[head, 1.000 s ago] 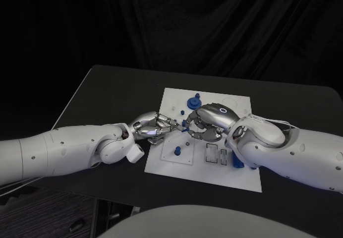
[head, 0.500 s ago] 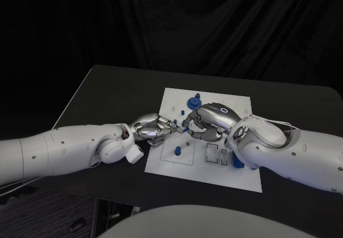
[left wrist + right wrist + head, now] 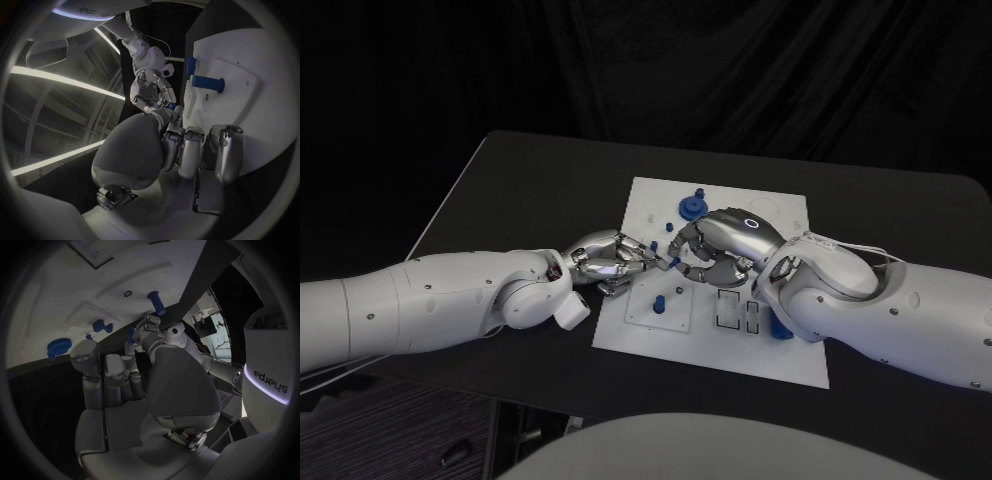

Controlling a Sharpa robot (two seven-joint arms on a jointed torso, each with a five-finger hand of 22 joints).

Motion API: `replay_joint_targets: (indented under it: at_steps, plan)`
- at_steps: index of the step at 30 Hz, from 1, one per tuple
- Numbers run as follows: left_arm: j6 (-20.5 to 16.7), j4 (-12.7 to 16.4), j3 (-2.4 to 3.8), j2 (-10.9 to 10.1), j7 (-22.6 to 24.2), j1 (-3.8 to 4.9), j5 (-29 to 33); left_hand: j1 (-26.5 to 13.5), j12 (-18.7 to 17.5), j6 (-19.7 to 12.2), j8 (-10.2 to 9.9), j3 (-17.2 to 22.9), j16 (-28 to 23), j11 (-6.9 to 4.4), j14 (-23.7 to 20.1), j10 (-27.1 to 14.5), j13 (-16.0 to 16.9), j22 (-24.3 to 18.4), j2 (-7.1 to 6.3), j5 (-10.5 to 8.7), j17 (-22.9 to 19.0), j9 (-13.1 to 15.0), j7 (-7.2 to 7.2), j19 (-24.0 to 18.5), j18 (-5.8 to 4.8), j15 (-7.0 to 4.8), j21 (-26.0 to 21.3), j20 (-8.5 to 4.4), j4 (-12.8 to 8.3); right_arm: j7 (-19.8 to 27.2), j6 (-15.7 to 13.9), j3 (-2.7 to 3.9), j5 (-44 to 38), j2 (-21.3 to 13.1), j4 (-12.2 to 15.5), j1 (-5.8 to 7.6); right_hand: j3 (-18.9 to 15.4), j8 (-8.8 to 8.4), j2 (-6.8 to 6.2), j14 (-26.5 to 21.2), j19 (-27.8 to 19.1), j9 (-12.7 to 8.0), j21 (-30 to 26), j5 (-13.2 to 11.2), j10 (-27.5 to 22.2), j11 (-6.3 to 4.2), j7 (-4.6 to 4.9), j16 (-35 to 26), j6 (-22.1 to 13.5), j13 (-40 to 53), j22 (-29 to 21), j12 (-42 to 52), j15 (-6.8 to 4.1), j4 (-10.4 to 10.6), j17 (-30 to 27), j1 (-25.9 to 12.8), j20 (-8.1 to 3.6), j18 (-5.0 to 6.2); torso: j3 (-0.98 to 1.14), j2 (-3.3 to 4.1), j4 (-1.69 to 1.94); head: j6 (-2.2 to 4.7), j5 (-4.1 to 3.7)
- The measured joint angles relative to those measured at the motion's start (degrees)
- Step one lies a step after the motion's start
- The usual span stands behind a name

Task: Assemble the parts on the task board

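Meeting fingertip to fingertip above the left half of the white task board (image 3: 733,345), the robot's two silver hands are working over a black table (image 3: 516,190). The left hand (image 3: 606,258) is reaching in from the board's left edge with its fingers curled forward, while the right hand (image 3: 718,250) is arching over the board's middle with its fingers bent down toward the other. A small blue part (image 3: 674,263) is showing right where the fingertips of both hands are coming together; in the left wrist view the same blue piece (image 3: 172,106) is sitting at the tips of the opposite hand, and the right wrist view is showing a blue sliver (image 3: 132,335) between the meeting fingers. Which hand is actually pinching it cannot be told from these pictures.

Other blue parts are lying on the board. A round blue piece (image 3: 688,207) is sitting near the board's far edge, just beyond the right hand, and a short blue peg (image 3: 656,303) is standing on the raised square plate at the board's near left. Another blue piece (image 3: 777,327) is peeking out beside the right forearm. Two dark rectangular slots (image 3: 730,310) are lying near the right wrist.
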Motion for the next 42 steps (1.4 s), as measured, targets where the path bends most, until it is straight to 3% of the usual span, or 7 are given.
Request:
replay_joint_targets:
  at_steps: [7,28,42]
  plan:
    - [0.0,-0.1,0.0,0.0,-0.1,-0.01,0.0,0.0,0.0,0.0,-0.3,0.3,0.0,0.0,0.0,0.0,0.0,0.0,0.0,0.0,0.0,0.0,0.0,-0.6,0.0,0.0,-0.5,0.13,0.0,0.0,0.2,0.0,0.1,0.2,0.0,0.0,0.1,-0.01,-0.01,0.0,0.0,1.4,0.0,0.0,0.0,0.0,0.08,0.0,-0.1,-0.5,0.0,0.0,0.0,-0.1,-0.1,0.0,0.0,0.0,-0.01,0.01,0.0,0.0,0.1]
    - [-0.1,0.0,0.0,-0.4,-0.3,-0.02,0.0,-0.2,0.0,0.0,-0.3,0.6,0.0,0.0,0.0,0.0,0.0,0.0,0.22,0.0,0.0,0.0,0.0,-1.0,0.0,0.0,-0.7,0.21,-0.2,-0.2,1.8,-0.02,-0.6,0.1,0.0,0.0,0.3,0.14,-0.02,0.0,0.0,2.2,-0.3,-0.8,-0.7,0.32,0.19,0.0,-0.4,-1.1,0.0,-0.2,0.0,-0.3,-0.4,0.0,0.0,0.0,-0.02,0.01,0.01,0.0,0.58]
    - [-1.0,0.2,0.0,-1.2,0.0,-0.02,0.0,-0.2,0.0,0.0,-0.3,0.6,0.0,0.0,0.0,0.0,0.0,0.0,0.22,0.0,0.0,0.0,0.0,-1.2,0.0,0.0,-0.7,0.01,-0.2,-0.8,4.0,-0.05,-5.7,0.2,-0.4,-0.02,0.4,0.21,0.01,0.0,0.0,2.6,-0.3,-1.5,-1.3,0.22,0.3,0.0,-0.7,-1.5,0.0,-0.5,0.0,-0.6,-0.4,0.0,0.0,0.0,-0.03,-0.01,0.02,0.0,0.9]
